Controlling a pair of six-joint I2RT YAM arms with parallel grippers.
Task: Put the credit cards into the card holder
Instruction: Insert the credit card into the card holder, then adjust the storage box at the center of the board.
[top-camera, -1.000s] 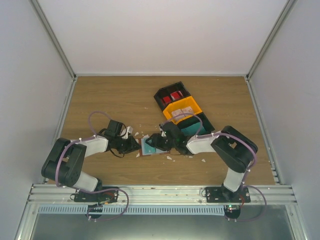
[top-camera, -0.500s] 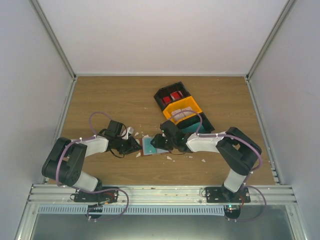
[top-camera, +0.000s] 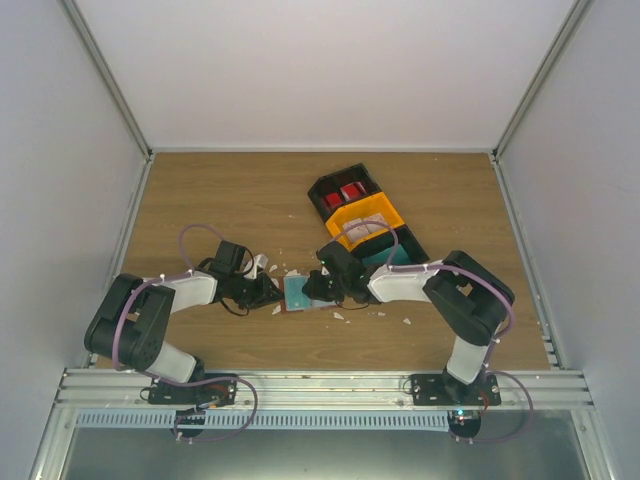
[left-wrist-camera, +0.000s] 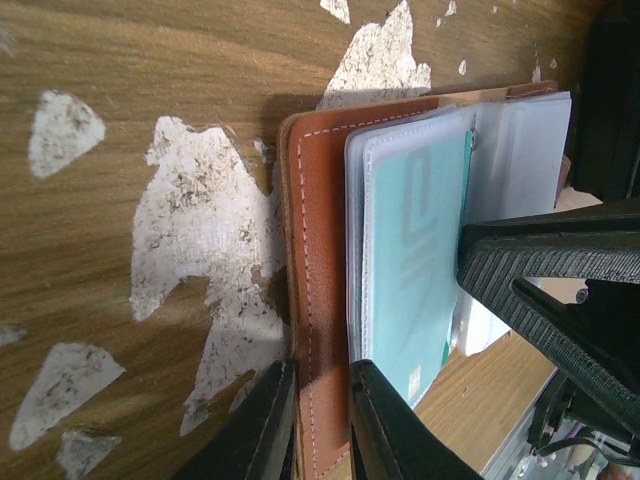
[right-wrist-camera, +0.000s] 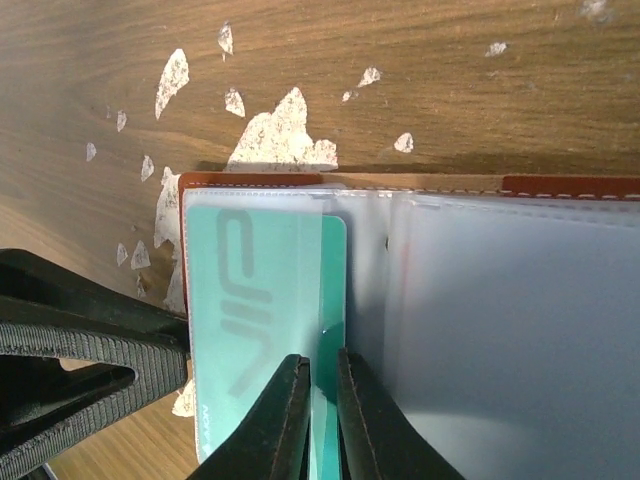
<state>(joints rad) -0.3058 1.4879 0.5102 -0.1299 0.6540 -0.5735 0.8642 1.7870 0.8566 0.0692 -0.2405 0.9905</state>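
Card holder (left-wrist-camera: 318, 300) edge between left fingers (left-wrist-camera: 385, 432).

Left pincer (top-camera: 267, 293), right pincer (top-camera: 314, 288) flank card holder (top-camera: 288, 304) with teal card (top-camera: 297, 291); bin tray (top-camera: 372, 215) beyond.

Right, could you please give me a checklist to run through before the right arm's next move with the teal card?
1. Is the left gripper clamped on the card holder cover: ok.
2. Is the right gripper pinching the teal card at its edge: no.
3. Is the card partly under the clear sleeve: ok.
4. Is the card fully seated in that sleeve: cannot tell.
5. Is the holder lying open on the table: ok.
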